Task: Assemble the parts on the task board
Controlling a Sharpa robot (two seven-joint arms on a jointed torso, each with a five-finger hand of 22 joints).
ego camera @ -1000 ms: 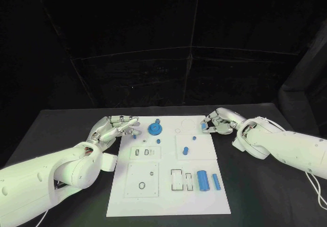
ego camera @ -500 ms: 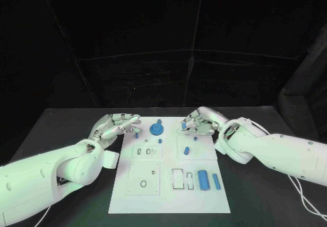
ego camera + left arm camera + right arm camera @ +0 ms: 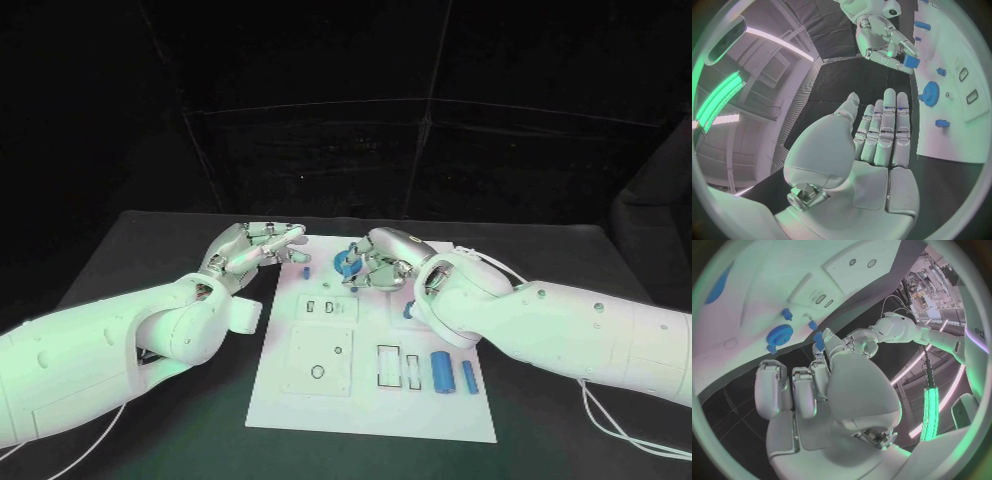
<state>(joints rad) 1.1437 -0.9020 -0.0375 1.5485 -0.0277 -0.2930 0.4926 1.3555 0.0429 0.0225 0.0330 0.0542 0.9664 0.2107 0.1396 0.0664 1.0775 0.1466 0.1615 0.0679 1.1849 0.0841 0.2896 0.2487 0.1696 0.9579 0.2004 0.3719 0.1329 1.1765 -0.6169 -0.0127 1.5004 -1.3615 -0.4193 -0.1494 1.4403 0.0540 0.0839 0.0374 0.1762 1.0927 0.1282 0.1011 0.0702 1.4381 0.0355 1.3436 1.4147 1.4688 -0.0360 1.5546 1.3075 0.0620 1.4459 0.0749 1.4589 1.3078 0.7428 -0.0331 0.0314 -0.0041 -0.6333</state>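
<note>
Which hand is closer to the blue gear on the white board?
Right. The right hand hovers just beside the blue gear, holding a small blue piece. The left hand is open, off the board's edge.

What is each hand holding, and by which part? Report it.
Right hand pinches a small blue part by one end; the rest sticks out. Left hand holds nothing, fingers straight.

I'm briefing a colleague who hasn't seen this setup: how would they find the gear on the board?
Start at the white task board in the middle of the black table and go to its far end, between the two hands. The gear lies there just by the right hand; it is the one round, toothed blue disc, while the other blue parts are small pegs or long cylinders.
</note>
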